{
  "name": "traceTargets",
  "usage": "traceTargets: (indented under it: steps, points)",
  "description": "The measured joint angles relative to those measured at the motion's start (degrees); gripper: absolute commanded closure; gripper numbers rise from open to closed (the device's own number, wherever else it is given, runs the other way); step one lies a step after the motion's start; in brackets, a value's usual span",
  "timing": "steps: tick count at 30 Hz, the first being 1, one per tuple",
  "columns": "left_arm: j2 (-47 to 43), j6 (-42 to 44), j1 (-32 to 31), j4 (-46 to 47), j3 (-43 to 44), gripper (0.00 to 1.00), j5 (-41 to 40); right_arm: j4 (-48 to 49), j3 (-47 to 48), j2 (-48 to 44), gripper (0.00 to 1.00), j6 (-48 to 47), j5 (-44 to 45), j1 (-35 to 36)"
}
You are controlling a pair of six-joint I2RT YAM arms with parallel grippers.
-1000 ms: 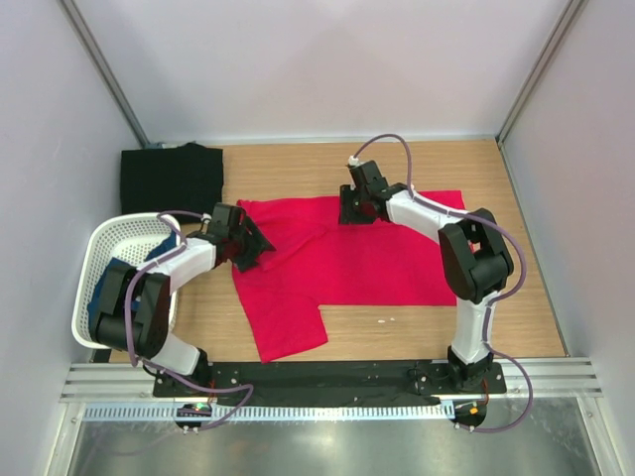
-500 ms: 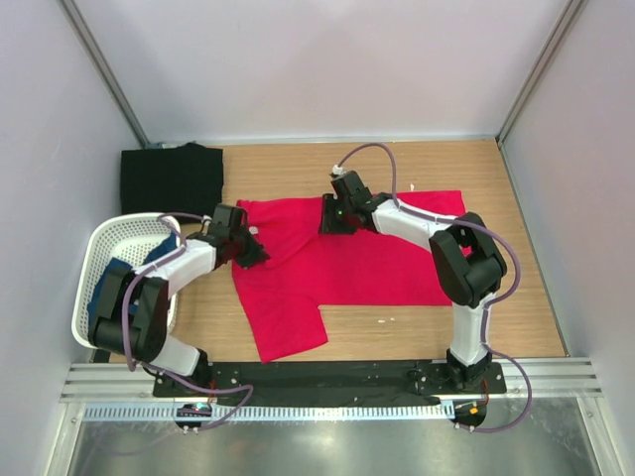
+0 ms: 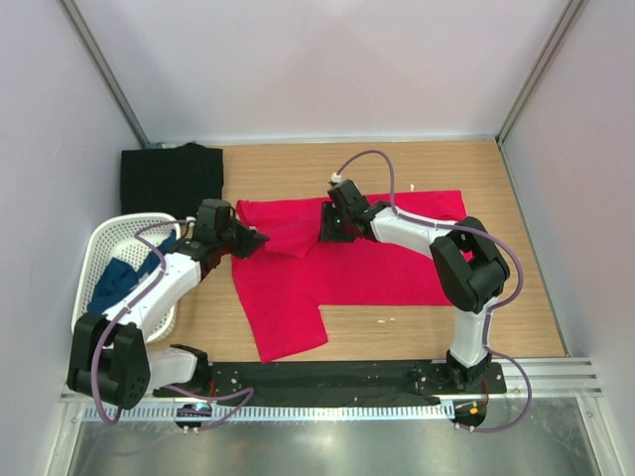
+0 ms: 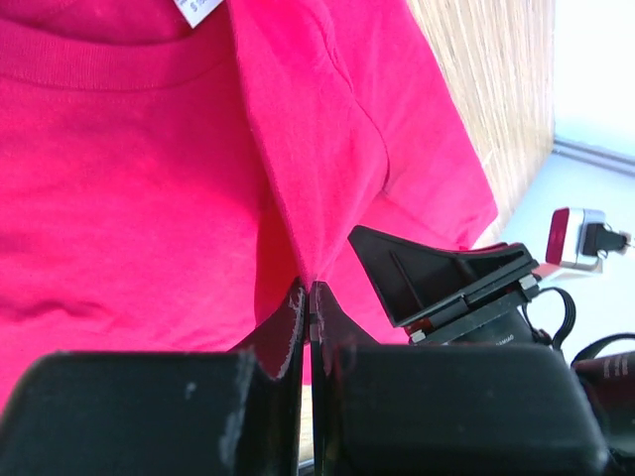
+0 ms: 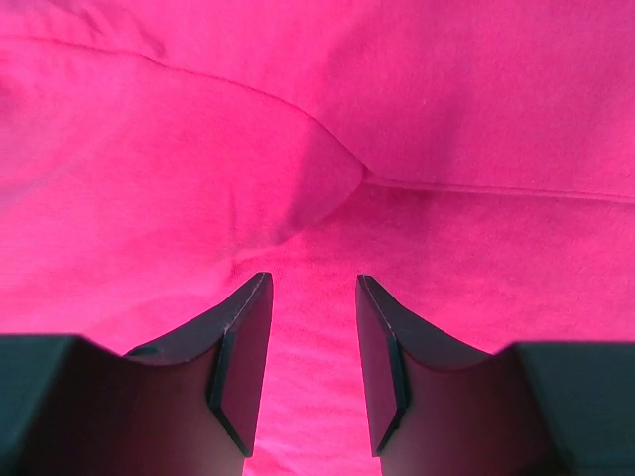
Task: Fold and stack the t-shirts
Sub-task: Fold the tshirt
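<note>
White mesh basket sits just outside the left gripper, under that arm's elbow, with the dark blue t-shirt bunched inside it. Beyond the same gripper and further out lies the black t-shirt, a compact dark rectangle that looks already folded. The left gripper's jaws are pressed together on a pinch of the red t-shirt near the collar; in the wrist view a ridge of cloth rises straight out of the closed tips, the white neck label just ahead of them. The rest of the red t-shirt is spread flat on the wooden table, between and in front of both grippers. The right gripper hovers low over the middle of the red cloth, its fingers spread apart and gripping nothing.

By this reckoning one shirt is done, the red fold is only starting, and the blue one is untouched.

The basket wall and left arm hide most of the blue shirt. Whether the right fingertips touch the cloth cannot be told, nor how the black shirt is layered.
</note>
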Motion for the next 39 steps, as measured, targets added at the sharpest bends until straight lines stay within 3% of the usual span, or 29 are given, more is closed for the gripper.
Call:
traceTargets:
  steps: [15,27,39]
  points:
    - [3.4,-8.7,-0.8,-0.2,-6.2,1.0,-2.6,1.3,-1.0,-0.5,0.54,0.0,-3.1,1.6]
    - [3.5,-9.8,-0.9,0.2,-6.7,1.0,-5.9,1.3,-0.3,2.3,0.57,1.9,-3.2,7.0]
    - [4.2,-9.2,-0.9,0.6,-6.7,1.0,-6.1,1.7,1.5,4.8,0.61,4.4,1.6,7.3]
